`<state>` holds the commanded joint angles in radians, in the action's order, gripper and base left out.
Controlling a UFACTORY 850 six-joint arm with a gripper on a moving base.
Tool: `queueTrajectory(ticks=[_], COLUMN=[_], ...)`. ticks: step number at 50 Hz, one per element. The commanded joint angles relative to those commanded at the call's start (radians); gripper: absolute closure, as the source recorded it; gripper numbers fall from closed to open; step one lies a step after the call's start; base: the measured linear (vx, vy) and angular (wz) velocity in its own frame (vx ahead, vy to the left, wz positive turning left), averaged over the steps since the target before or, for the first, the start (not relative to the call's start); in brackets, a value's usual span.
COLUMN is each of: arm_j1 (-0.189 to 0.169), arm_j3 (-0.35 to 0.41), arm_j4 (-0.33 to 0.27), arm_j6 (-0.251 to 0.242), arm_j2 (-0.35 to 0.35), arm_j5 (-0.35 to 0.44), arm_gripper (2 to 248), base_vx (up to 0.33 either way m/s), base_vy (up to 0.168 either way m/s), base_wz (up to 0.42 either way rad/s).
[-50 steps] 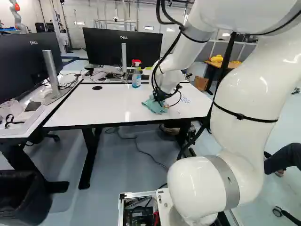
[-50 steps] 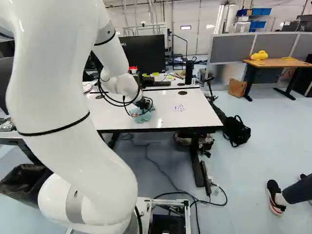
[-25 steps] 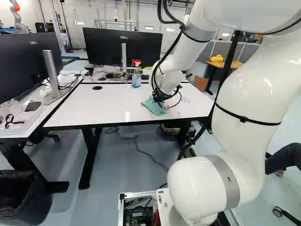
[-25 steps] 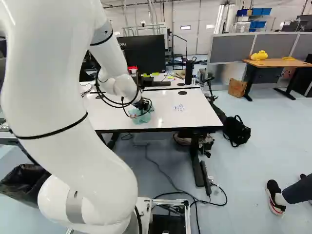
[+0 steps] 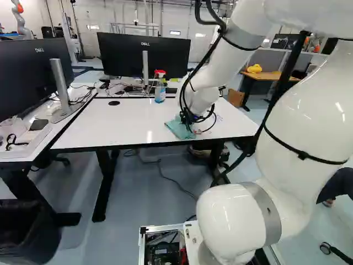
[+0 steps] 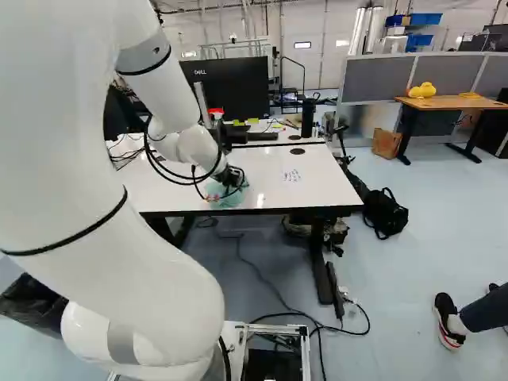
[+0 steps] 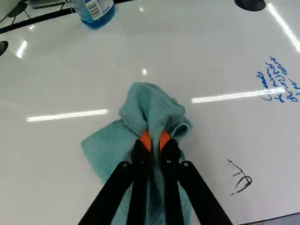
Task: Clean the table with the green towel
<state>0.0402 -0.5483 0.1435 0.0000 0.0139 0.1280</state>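
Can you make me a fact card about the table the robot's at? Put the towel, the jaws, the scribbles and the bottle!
table: glossy white rectangular table
towel: crumpled green cloth towel, on the table
jaws: shut on the towel
scribbles: blue handwriting, small black scribble
bottle: clear plastic spray bottle with blue liquid and red top, standing near the far edge

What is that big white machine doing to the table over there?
The white robot arm is holding a bunched green cloth towel between the orange pads of its black two-fingered gripper. The towel lies on the shiny white tabletop, which it is meant to clean. Blue handwriting and a black pen mark are on the surface beside it, not wiped off. A clear spray bottle of blue liquid with a red-and-white top stands farther back.
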Motion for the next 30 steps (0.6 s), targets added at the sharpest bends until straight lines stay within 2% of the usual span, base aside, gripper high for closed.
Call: queueTrajectory(ticks=[17,30], arm_j1=[-0.041,-0.085], arm_j3=[0.079,0.127], arm_j4=[0.0,0.0], arm_j6=[0.0,0.0], arm_j2=[0.08,0.131], arm_j5=[0.0,0.0], arm_gripper=[210,210], base_vx=[0.0,0.0], base_vy=[0.0,0.0], base_wz=[0.0,0.0])
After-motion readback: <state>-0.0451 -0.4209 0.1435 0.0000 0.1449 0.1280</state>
